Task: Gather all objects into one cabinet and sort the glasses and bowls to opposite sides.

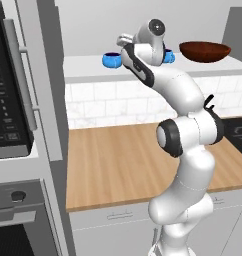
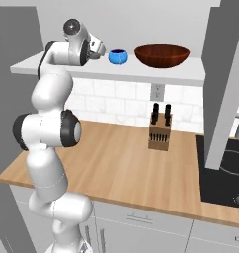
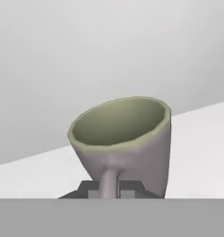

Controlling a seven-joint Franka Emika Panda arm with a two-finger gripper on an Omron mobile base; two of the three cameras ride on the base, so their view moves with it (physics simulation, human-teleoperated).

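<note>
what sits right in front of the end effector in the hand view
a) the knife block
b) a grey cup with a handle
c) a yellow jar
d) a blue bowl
b: the hand view shows a grey cup with a greenish inside, tilted, its handle pointing down toward the end effector at the bottom edge, over the white shelf.

The arm (image 1: 185, 150) is built of glossy white rounded segments, bulging like stacked capsules above the wooden counter (image 1: 118, 165). Dark grey-black rings mark its joints, one with a grey disc cap at the top. A small black tab sticks out beside the elbow. Faint dashed seam lines cross the lower shell.
</note>
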